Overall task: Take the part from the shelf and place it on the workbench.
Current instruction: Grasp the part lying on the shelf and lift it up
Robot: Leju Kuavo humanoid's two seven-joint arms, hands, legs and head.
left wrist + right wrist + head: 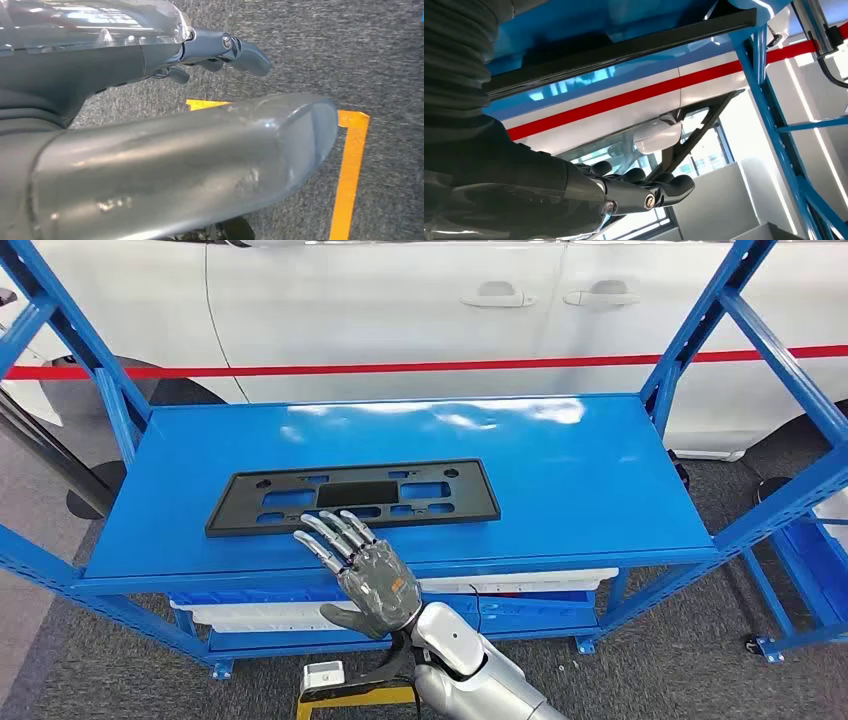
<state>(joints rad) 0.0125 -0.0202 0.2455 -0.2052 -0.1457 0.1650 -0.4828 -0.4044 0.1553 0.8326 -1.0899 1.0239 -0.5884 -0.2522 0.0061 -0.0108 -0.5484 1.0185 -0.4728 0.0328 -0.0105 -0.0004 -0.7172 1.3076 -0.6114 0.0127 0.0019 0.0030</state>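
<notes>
A flat black rectangular part (pixel 350 495) with several cut-outs lies on the top deck of the blue shelf (pixel 580 480), left of centre and close to the front edge. My right hand (pixel 362 568) reaches up from below with fingers spread and straight, fingertips (pixel 318 533) at the part's near edge; contact is unclear. It holds nothing. In the right wrist view the right hand (pixel 634 192) is stretched out flat near the part's dark edge (pixel 624 50). My left hand (pixel 200 150) hangs over grey carpet, fingers (pixel 245 50) loosely extended and holding nothing.
Blue slanted uprights (pixel 95 370) (pixel 700 330) flank the deck. A white car (pixel 400 300) and a red barrier belt stand close behind. White and blue bins (pixel 260 610) sit on the lower level. Orange tape (pixel 350 165) marks the carpet.
</notes>
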